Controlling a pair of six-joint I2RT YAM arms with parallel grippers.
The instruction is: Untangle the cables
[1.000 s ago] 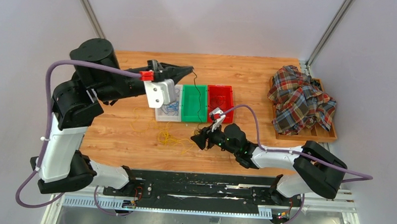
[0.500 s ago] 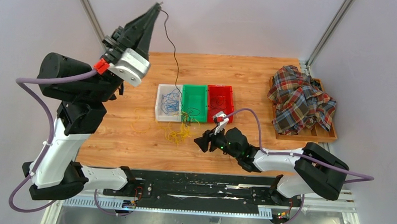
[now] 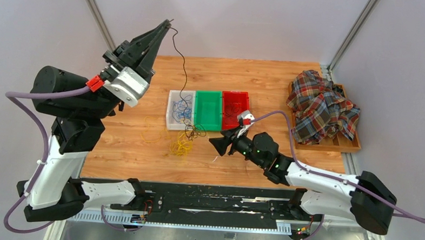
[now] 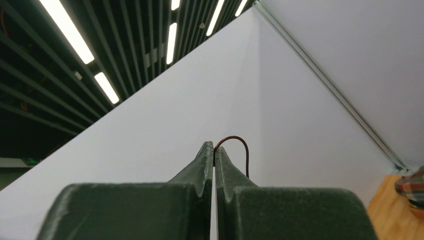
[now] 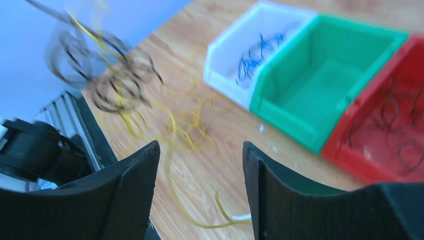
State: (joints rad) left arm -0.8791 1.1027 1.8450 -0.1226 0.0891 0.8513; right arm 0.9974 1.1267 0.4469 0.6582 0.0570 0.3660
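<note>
We see a dark cable (image 3: pixel 183 70) rising from a knot of dark and yellow loops (image 3: pixel 193 131) that sits just in front of the green bin (image 3: pixel 208 110), at its near-left corner. From there the cable runs up and away over the white bin to the left gripper (image 3: pixel 169 23), held high in the air. In the left wrist view this gripper (image 4: pixel 214 150) has its fingers pressed together on the cable's end (image 4: pixel 246 157), which arcs out from the tips. More yellow cables (image 3: pixel 181 147) lie loose on the table (image 3: pixel 255 78), nearer to us than the knot and to the left of the green bin. Blue cables (image 3: pixel 182 110) lie in the white bin (image 3: pixel 171 121), which touches the green bin's left side. The red bin (image 3: pixel 235 107) touches its right side, and the right wrist view shows dark loops (image 5: pixel 395 110) inside it. The right gripper (image 3: pixel 218 144) hovers low in front of the green bin's near-right corner with its fingers spread apart and a yellow cable between them, pointing toward the knot, which is blurred in its own view (image 5: pixel 110 75). Far to the right of the green bin, a plaid cloth (image 3: pixel 322 106) is heaped on a wooden tray (image 3: pixel 352 145).
</note>
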